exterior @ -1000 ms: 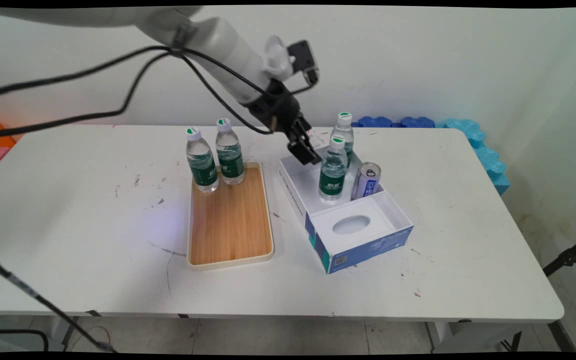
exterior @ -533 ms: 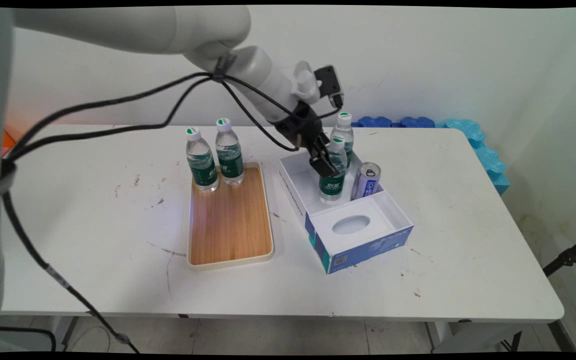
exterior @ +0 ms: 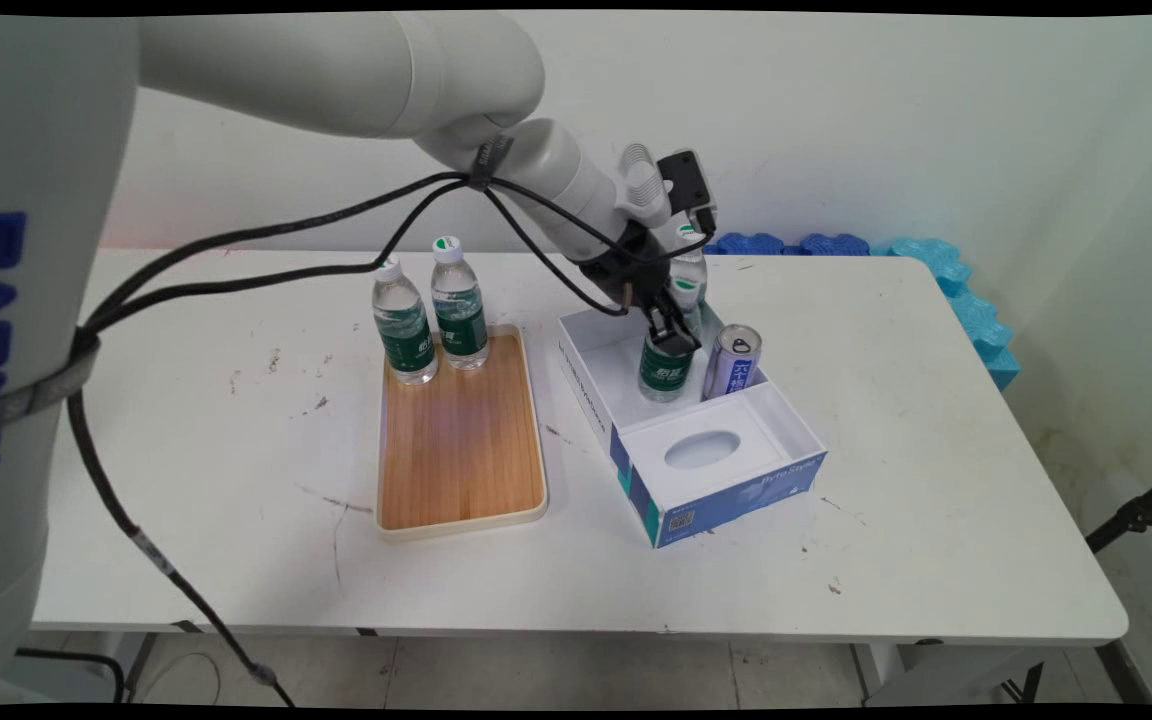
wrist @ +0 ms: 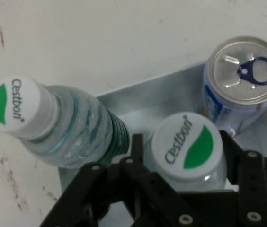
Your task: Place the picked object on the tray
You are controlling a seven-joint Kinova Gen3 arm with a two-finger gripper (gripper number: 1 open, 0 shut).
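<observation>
Hand view: bottle (wrist: 188,146) between spread claw (wrist: 183,156) fingers, can (wrist: 241,82) beside.

A clear water bottle (exterior: 668,362) with a green label and a white cap marked with a green leaf stands upright in the far compartment of the open blue-and-white box (exterior: 706,470). The claw (exterior: 671,335) straddles its neck, one finger on either side of the cap. A silver can (exterior: 733,361) stands just right of it, a second bottle (exterior: 688,272) just behind.

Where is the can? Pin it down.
In the main view the can stands in the box right of centre, just right of the bottle under the end effector.
</observation>
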